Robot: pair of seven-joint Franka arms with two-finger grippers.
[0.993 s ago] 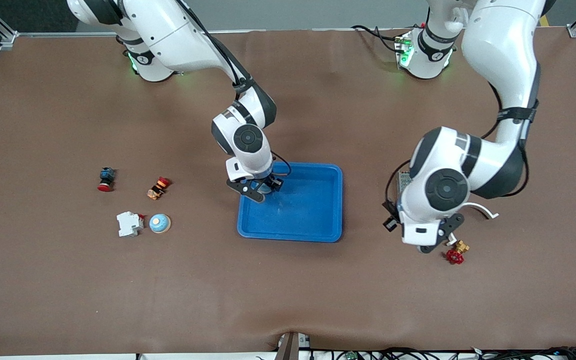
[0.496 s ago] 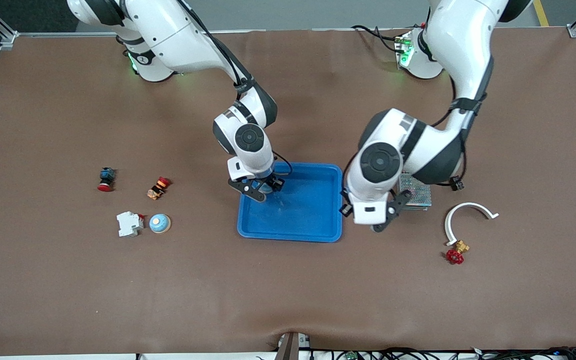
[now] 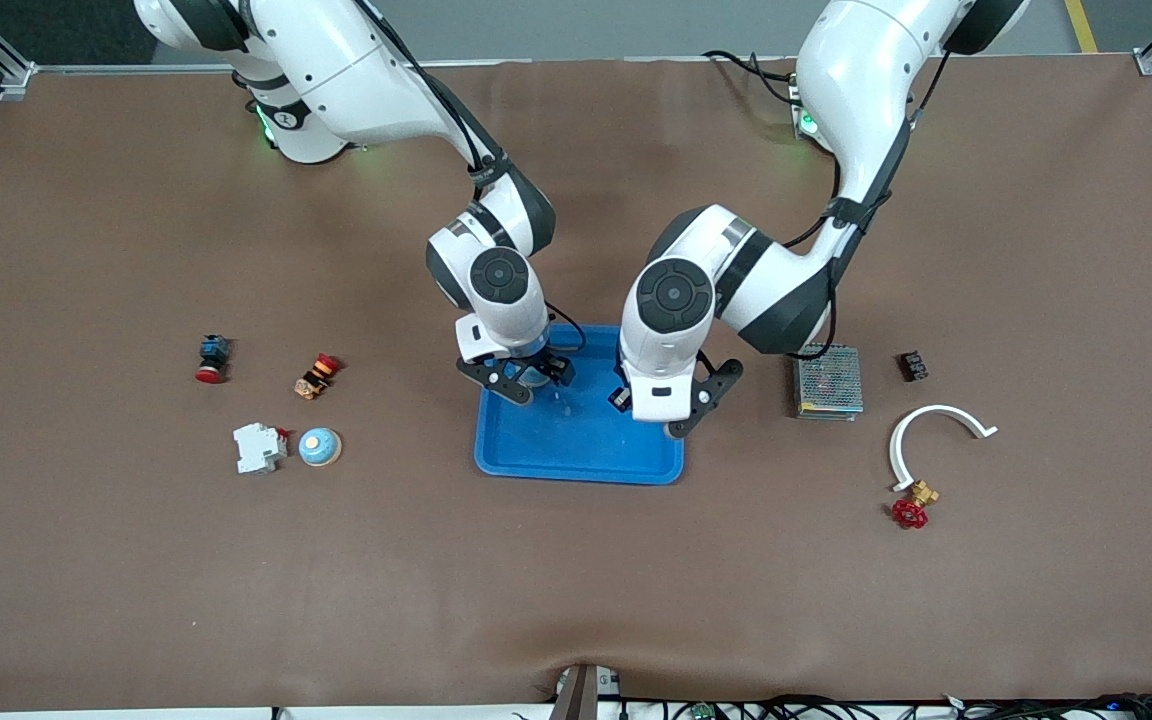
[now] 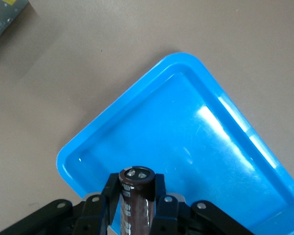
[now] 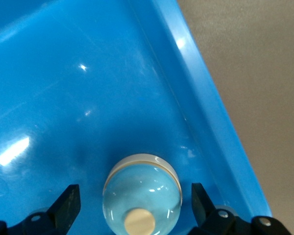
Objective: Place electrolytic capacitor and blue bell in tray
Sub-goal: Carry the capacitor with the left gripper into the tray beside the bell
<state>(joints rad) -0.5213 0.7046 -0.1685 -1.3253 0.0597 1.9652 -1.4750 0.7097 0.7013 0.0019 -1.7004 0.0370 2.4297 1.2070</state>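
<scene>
Front view: the right end effector (image 3: pixel 521 378) sits low in the tray (image 3: pixel 576 465), at its ten o'clock corner. The left end effector (image 3: pixel 681 405) hangs over the tray's three o'clock rim. A second blue bell (image 3: pixel 319 446) lies on the counter (image 3: pixel 576 600), at nine o'clock from the tray.

Left wrist view: the fingers pinch the electrolytic capacitor (image 4: pixel 136 196) above a tray corner.

Right wrist view: the fingers are spread, and the blue bell (image 5: pixel 142 196) rests on the tray floor between them, touching neither.

The bell's placing looks done. Next, the capacitor needs lowering and letting go.

Count: one tray, one capacitor, two bells.
</scene>
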